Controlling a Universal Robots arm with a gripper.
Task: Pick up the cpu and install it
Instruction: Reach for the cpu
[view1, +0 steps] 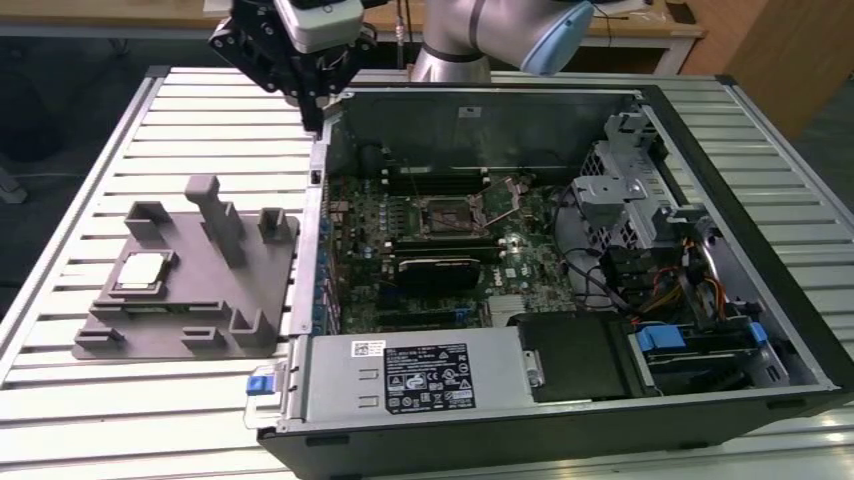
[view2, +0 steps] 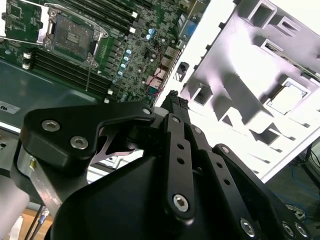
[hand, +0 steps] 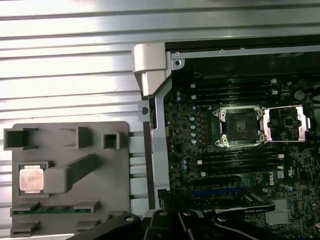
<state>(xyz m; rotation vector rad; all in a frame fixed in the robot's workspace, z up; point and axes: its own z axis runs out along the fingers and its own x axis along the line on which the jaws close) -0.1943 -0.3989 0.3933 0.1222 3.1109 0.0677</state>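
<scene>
The claw (view1: 315, 112), drawn narrow and holding nothing, points down from the arm (view1: 481, 35) above the far corner of the open computer case (view1: 534, 97), towards the exterior view's left. Farther left, the cpu (view1: 143, 272) lies flat in a pocket of the grey fixture (view1: 180, 335) on the slatted counter (view1: 200, 110), well apart from the claw. Inside the case, the motherboard socket (view1: 447, 212) stands open. A white sticker (view1: 363, 348) and a black label (view1: 427, 380) sit on the power supply (view1: 334, 385).
</scene>
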